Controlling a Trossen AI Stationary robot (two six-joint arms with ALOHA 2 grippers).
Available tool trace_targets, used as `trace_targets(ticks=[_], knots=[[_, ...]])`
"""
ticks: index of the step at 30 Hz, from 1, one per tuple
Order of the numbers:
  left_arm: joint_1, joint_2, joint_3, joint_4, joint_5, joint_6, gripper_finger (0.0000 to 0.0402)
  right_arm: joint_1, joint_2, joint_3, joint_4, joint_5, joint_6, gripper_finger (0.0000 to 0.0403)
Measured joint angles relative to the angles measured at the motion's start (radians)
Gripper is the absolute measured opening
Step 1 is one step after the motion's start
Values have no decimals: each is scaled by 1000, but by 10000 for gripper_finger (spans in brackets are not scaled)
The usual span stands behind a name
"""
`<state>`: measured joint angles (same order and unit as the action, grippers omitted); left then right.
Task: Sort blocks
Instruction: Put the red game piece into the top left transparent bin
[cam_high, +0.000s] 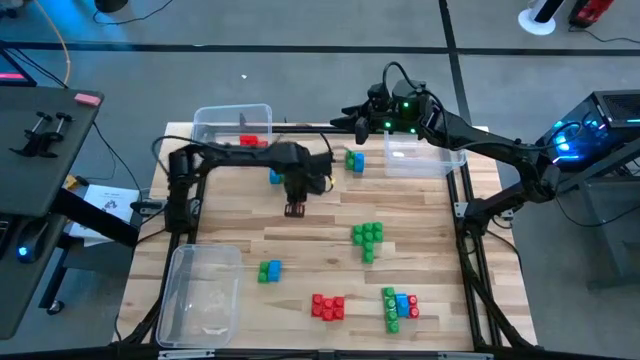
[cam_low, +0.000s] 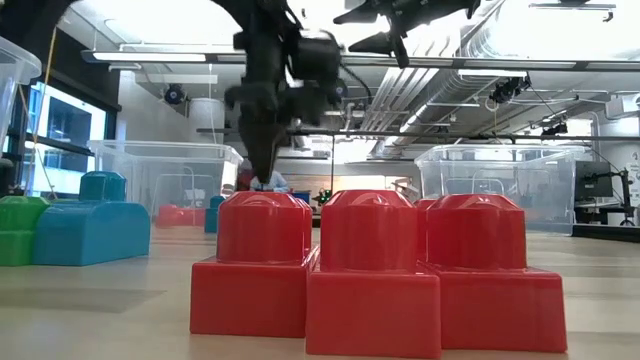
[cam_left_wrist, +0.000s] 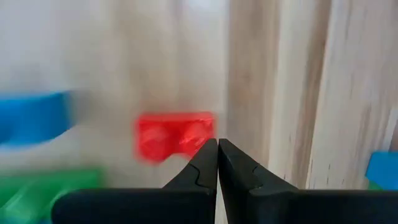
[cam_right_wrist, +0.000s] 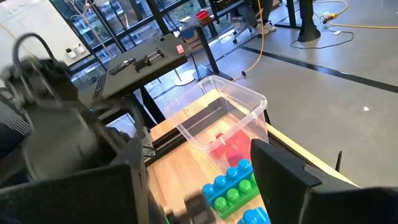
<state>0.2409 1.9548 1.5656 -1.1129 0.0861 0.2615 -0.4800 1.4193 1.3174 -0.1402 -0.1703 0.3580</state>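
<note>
Fingers of the left gripper (cam_high: 295, 209) are pressed together with nothing held, hung near the table (cam_high: 420, 245) centre. The right gripper (cam_high: 352, 113) is partly open and empty beside the far right bin (cam_high: 425, 158). Blocks (cam_high: 367, 239) are scattered over the table's near half, and red ones (cam_high: 250, 142) are seen in the far left bin (cam_high: 231, 121).

The high view looks straight down on the whole tabletop (cam_high: 300, 250). The low view sits at surface height, pressed close behind a red block cluster (cam_low: 370, 270) — the same cluster (cam_high: 327, 306) lies near the front edge from above. The left wrist view looks down along closed fingers (cam_left_wrist: 205, 165) at wood. The right wrist view faces across to the far bin (cam_right_wrist: 221, 118) — also seen from above (cam_high: 232, 125).
</note>
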Motion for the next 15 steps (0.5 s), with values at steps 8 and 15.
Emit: trace_targets(ticks=[8,15], knots=[[19,-219,-181,228,-50,-576,0,-3,0,0,-3,-3,0,172],[-60,-326,-409,339,-191,-956,43,-26,0,0,-31,-3,3,172]])
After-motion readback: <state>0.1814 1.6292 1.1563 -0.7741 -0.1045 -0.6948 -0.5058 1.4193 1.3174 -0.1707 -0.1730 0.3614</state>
